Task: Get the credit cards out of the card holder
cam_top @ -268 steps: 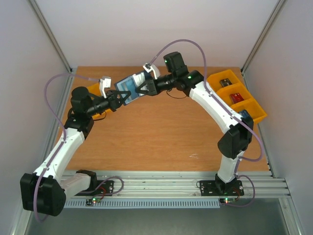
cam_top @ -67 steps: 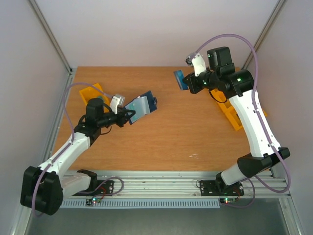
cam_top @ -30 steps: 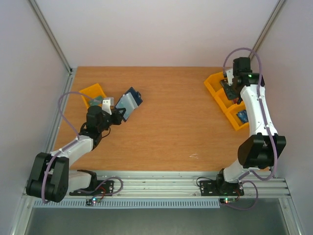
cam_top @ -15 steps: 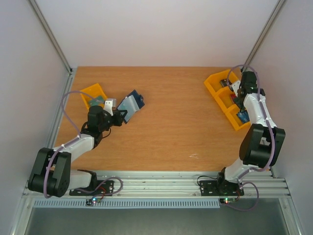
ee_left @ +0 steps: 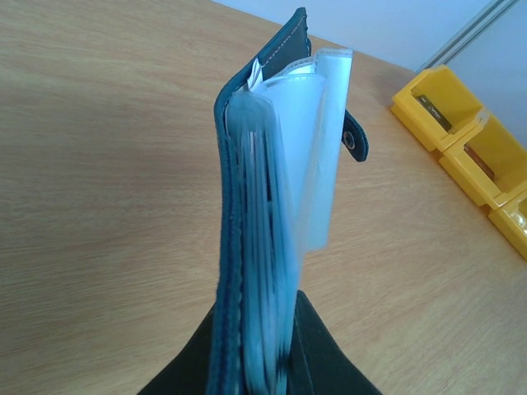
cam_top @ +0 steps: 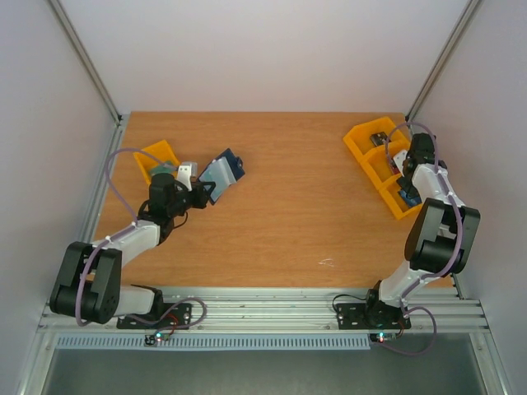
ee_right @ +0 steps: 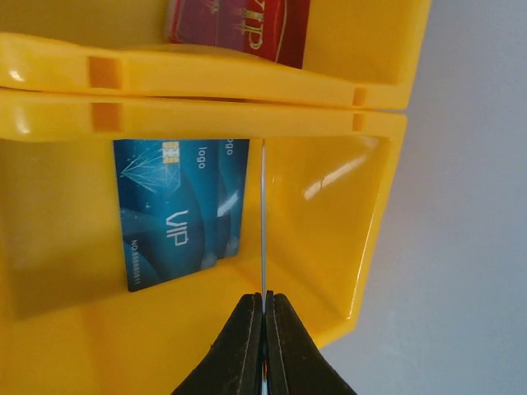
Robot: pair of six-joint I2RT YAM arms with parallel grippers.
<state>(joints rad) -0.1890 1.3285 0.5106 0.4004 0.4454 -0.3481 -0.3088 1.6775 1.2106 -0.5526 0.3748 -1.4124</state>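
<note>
holder: card holder (ee_left: pixel 263 206) up off the table (cam_top: pixel 280 214), far-left side, open, pale sleeves fanned, snap tab hanging out
L grip: left gripper (ee_left: pixel 257 374) clamped on the holder's lower edge, seen edge-on from the wrist cam
in hand: one thin card (ee_right: pixel 263 222) pinched at its bottom edge by the right gripper (ee_right: pixel 263 306), fingers closed tight on it, card upright, edge to cam so colour n/a
where: card hangs inside the end compartment of the yellow bins (ee_right: pixel 362 247) at the table's right edge
already out: blue VIP card (ee_right: pixel 177 214) flat on that compartment's floor, looks like two overlapped, can't confirm; red card (ee_right: pixel 239 29) in the next compartment
other: small yellow bin (cam_top: pixel 156 156) behind L arm, contents unclear
progress: judged well along. Several cards binned, one more about to drop
left: release this card, then check the sleeves. A whitish edge shows at the holder's top, may be a card, can't tell how many remain
vs earlier: ~9 s ago both grippers met at the holder mid-table; ~2 s ago R arm carried a blue card high toward the bins; now it's down in the bin. L arm has come down lower w/ holder.
</note>
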